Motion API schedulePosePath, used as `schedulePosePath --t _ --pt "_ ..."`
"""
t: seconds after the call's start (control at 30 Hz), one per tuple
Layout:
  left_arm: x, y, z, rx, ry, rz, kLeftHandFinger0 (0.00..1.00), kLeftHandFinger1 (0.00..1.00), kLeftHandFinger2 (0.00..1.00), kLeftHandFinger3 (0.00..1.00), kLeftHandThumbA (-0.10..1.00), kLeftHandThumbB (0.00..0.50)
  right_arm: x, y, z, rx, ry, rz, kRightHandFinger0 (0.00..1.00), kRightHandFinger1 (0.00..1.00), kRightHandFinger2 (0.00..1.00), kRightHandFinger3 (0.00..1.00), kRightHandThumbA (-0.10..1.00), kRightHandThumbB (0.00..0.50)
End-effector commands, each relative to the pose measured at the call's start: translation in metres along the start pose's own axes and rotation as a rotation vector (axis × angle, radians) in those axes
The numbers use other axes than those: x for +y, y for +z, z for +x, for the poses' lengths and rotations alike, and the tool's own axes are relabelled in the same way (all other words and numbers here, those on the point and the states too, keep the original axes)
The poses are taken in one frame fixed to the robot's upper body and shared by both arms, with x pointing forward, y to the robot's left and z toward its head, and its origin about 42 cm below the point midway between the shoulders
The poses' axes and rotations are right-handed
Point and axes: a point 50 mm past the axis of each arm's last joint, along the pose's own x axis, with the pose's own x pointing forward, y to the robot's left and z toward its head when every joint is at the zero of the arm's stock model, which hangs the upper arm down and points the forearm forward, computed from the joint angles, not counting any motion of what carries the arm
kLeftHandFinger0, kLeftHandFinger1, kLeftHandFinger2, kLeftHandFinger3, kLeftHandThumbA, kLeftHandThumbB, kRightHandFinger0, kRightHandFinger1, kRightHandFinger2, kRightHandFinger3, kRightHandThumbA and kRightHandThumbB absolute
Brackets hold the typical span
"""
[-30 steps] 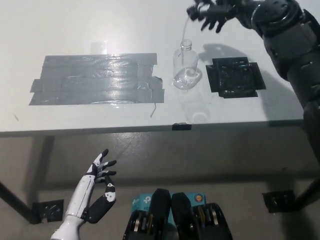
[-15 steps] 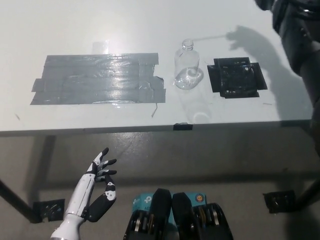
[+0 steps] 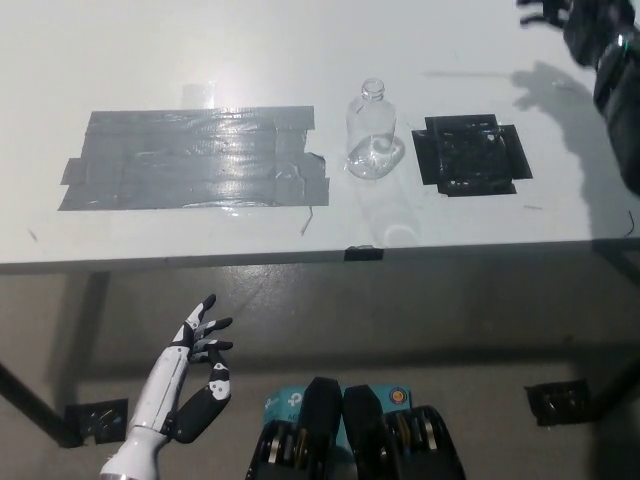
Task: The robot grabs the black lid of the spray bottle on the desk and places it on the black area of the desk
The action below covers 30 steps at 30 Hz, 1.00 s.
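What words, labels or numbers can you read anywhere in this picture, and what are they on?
No text can be read.
Clear spray bottle: no label shows on it.
Grey tape patch and black tape area on the desk: bare, no writing.
Teal patch at the bottom edge: it carries a small white mark like a logo, too small and blurred to read.

White surface [image 3: 200, 50] carries three things. Black tape area [image 3: 471, 153] nearest right robot hand [image 3: 545, 12], below it. Clear bottle [image 3: 372, 133] upright, uncapped, just beside black area on far side from hand. Grey tape patch [image 3: 195, 158] farthest.
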Motion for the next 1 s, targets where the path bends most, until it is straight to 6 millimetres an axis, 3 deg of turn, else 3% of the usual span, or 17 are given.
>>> schedulePosePath --t 0.0,0.07,0.1,0.17,0.2,0.23,0.27,0.3,0.33,0.4,0.6,0.77,0.8,0.9,0.97 --pt "0.008 0.004 0.000 -0.039 0.020 0.014 0.66 0.71 0.83 1.00 -0.02 0.091 -0.012 -0.013 -0.004 -0.036 -0.014 -0.124 0.27 0.33 0.49 0.46 -0.10 0.365" --pt "0.007 0.003 -0.001 -0.041 0.020 0.014 0.66 0.71 0.83 1.00 -0.02 0.090 -0.013 -0.025 -0.006 -0.007 -0.025 -0.175 0.24 0.32 0.48 0.46 -0.10 0.359" --pt "0.007 0.002 -0.002 -0.041 0.020 0.013 0.66 0.71 0.83 1.00 -0.02 0.090 -0.012 -0.039 -0.008 0.025 -0.022 -0.277 0.21 0.31 0.48 0.50 -0.10 0.335" --pt "0.008 0.002 0.000 -0.039 0.020 0.009 0.65 0.71 0.84 1.00 0.00 0.090 -0.010 -0.047 -0.009 0.048 0.005 -0.392 0.21 0.31 0.49 0.54 -0.10 0.337" --pt "0.008 0.001 0.000 -0.039 0.022 0.009 0.65 0.71 0.83 1.00 0.00 0.091 -0.010 -0.052 -0.010 0.071 0.051 -0.487 0.32 0.40 0.59 0.70 0.00 0.328" --pt "0.008 0.001 0.000 -0.038 0.022 0.012 0.65 0.71 0.83 1.00 0.00 0.090 -0.009 -0.053 -0.010 0.090 0.076 -0.551 0.54 0.58 0.80 0.93 0.10 0.357" --pt "0.008 0.001 0.000 -0.039 0.023 0.016 0.64 0.70 0.82 1.00 0.00 0.088 -0.008 -0.054 -0.010 0.103 0.093 -0.588 0.76 0.76 0.98 1.00 0.17 0.366" --pt "0.009 0.002 0.002 -0.048 0.027 0.024 0.63 0.69 0.81 1.00 0.00 0.088 -0.007 -0.052 -0.010 0.120 0.115 -0.610 0.97 1.00 1.00 1.00 0.24 0.390" --pt "0.009 0.002 0.002 -0.049 0.027 0.026 0.63 0.69 0.81 1.00 0.00 0.088 -0.006 -0.052 -0.010 0.126 0.121 -0.615 1.00 1.00 1.00 1.00 0.27 0.403" --pt "0.009 0.002 0.003 -0.042 0.022 0.019 0.64 0.70 0.82 1.00 0.02 0.087 -0.004 -0.049 -0.009 0.133 0.123 -0.593 1.00 1.00 1.00 1.00 0.41 0.411" --pt "0.010 0.005 0.005 -0.048 0.017 0.024 0.64 0.70 0.82 1.00 0.00 0.083 0.000 -0.027 -0.004 0.079 0.112 -0.539 1.00 1.00 1.00 1.00 0.52 0.436" --pt "0.011 0.008 0.008 -0.055 0.012 0.027 0.64 0.70 0.82 1.00 -0.02 0.078 0.002 0.006 0.000 -0.010 0.106 -0.494 1.00 1.00 1.00 1.00 0.55 0.439" --pt "0.011 0.008 0.009 -0.063 0.015 0.032 0.63 0.69 0.81 1.00 -0.02 0.081 0.003 0.022 0.001 -0.064 0.104 -0.503 1.00 1.00 1.00 1.00 0.56 0.449" --pt "0.010 0.007 0.009 -0.065 0.018 0.020 0.63 0.69 0.80 1.00 -0.03 0.082 0.005 0.045 0.002 -0.145 0.099 -0.500 1.00 1.00 1.00 1.00 0.57 0.454" --pt "0.011 0.008 0.009 -0.065 0.019 0.015 0.64 0.69 0.80 1.00 -0.04 0.081 0.006 0.063 0.001 -0.217 0.076 -0.523 1.00 1.00 1.00 1.00 0.61 0.495"
